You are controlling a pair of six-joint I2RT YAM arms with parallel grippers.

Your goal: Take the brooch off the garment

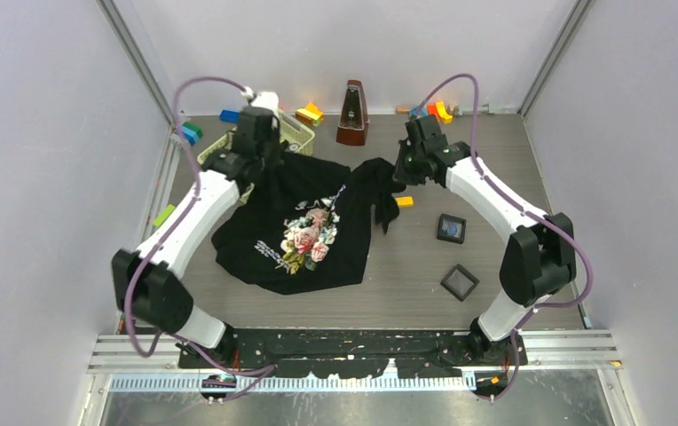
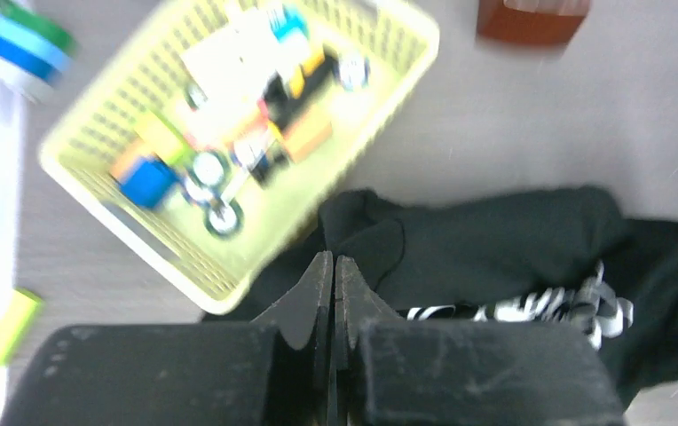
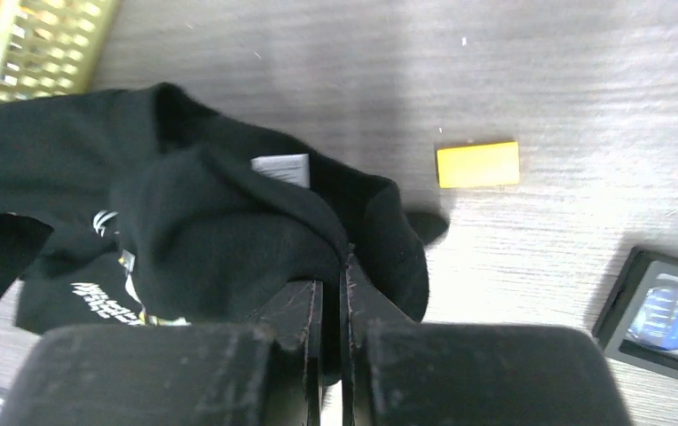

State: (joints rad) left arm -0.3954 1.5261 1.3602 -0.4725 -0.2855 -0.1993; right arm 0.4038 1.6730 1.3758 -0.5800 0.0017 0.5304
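Garment [image 1: 256, 240] pinched by left gripper [image 2: 334, 260] and right gripper [image 3: 331, 275], jaws closed.

Soft, even light is falling from overhead in the top view, keeping the table [image 1: 406, 284] bright and the pale walls [image 1: 34, 133] slightly washed out, with only faint shadows lying beside the arms. The left wrist picture is smearing with motion blur: the yellow basket [image 2: 114, 115] is losing its edges, and the near fingers [image 2: 304, 302] are sitting out of focus. The right wrist picture is showing crisper wood grain, while the black garment [image 3: 211, 231] is swallowing detail in its folds.
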